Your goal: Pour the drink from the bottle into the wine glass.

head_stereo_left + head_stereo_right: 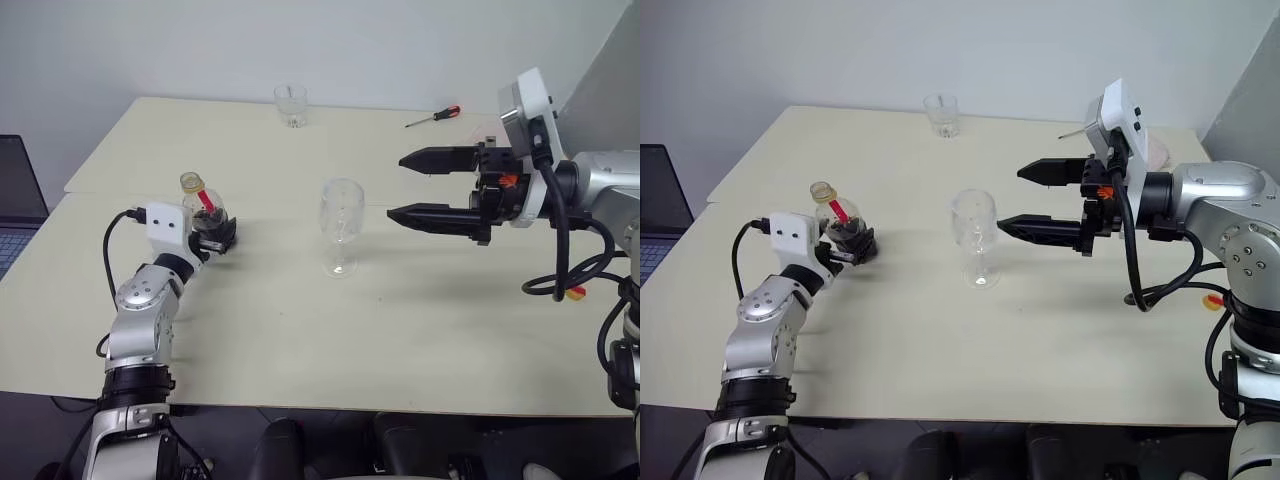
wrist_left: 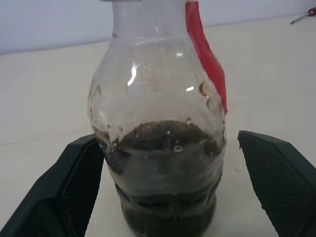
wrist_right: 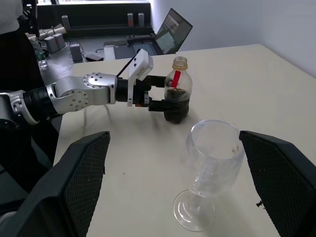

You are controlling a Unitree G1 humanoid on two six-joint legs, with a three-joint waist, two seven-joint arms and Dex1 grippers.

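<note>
The bottle point(image 1: 204, 208) stands upright on the left side of the cream table point(image 1: 300, 340). It is clear, with a red label strip and a yellowish top. The dark drink point(image 2: 163, 197) fills its lower part. My left gripper point(image 1: 216, 233) is open with a finger on each side of the bottle's body; its right finger point(image 2: 279, 177) stands clear of the plastic. The empty wine glass point(image 1: 342, 225) stands upright at mid-table. My right gripper point(image 1: 396, 187) hovers open just right of the glass's bowl, pointing at it, holding nothing.
A short clear tumbler point(image 1: 291, 104) stands near the table's far edge, and a red-handled screwdriver point(image 1: 433, 117) lies at the far right. A laptop point(image 1: 15, 200) sits off the table's left side. A seam crosses the table behind the bottle.
</note>
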